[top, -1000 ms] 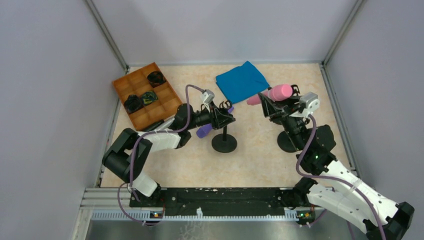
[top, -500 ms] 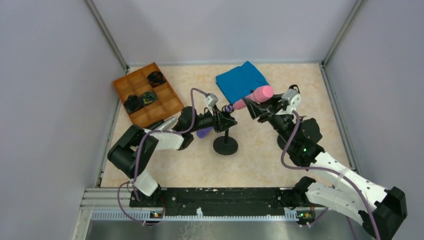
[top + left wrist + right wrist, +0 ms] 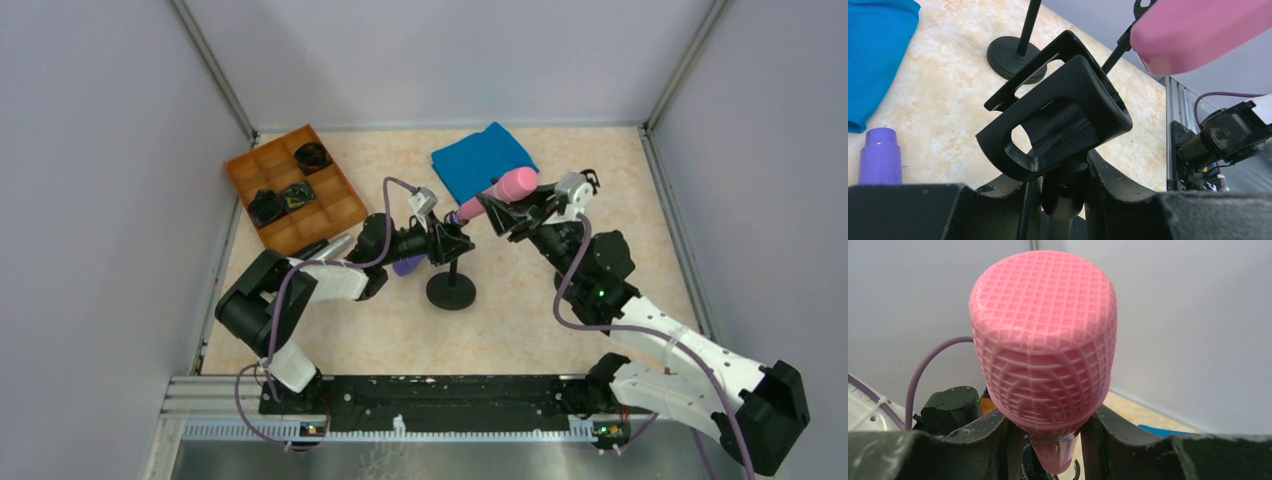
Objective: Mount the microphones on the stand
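The left jaws are closed on the stem just below the black plastic clip (image 3: 1058, 120) of the round-based black microphone stand (image 3: 450, 291), apparently to steady it. The right jaws grip the pink grille-headed toy microphone (image 3: 510, 187) under its head, with the handle aimed at the clip (not yet seated). A purple toy microphone (image 3: 405, 266) waits on the beige marbled worktop (image 3: 380, 330) beside the left arm.

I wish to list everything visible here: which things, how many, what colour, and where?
stand: two, black; one on the table centre, second stand beyond it.
pink microphone: one, pink, held up, right of centre.
purple microphone: one, purple, on the table left of the stand.
cloth: one, blue, far centre.
tray: one, orange, far left, holding three dark items.
left gripper: black, shut on the stand.
right gripper: black, shut on the pink microphone.
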Controlling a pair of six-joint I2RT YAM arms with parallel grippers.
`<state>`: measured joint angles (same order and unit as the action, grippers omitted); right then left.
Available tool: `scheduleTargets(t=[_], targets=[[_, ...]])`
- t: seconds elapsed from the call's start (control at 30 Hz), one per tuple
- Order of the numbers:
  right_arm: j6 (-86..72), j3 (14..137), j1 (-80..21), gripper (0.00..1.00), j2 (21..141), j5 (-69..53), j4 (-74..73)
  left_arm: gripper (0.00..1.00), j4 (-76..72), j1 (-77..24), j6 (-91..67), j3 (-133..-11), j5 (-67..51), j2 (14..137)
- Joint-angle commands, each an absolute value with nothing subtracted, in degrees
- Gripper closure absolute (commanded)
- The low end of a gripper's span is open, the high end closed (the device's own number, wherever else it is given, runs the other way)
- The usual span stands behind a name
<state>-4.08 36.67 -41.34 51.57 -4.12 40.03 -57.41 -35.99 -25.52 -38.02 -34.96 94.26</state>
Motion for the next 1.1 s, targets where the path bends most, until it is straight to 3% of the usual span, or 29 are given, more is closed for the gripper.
scheduleTargets(t=[0.0,1.07], targets=[[-4.4,38.1,-41.1,1.0,52.5,-3.6,45.1,1.0,-64.8,-36.5,-26.2,-38.6,-36.4,93.7],[-3.7,32.8,-41.2,1.0,58.9,-4.7,45.7,1.0,-66.0,-37.1,-26.5,-38.8,-38.8,95.6]])
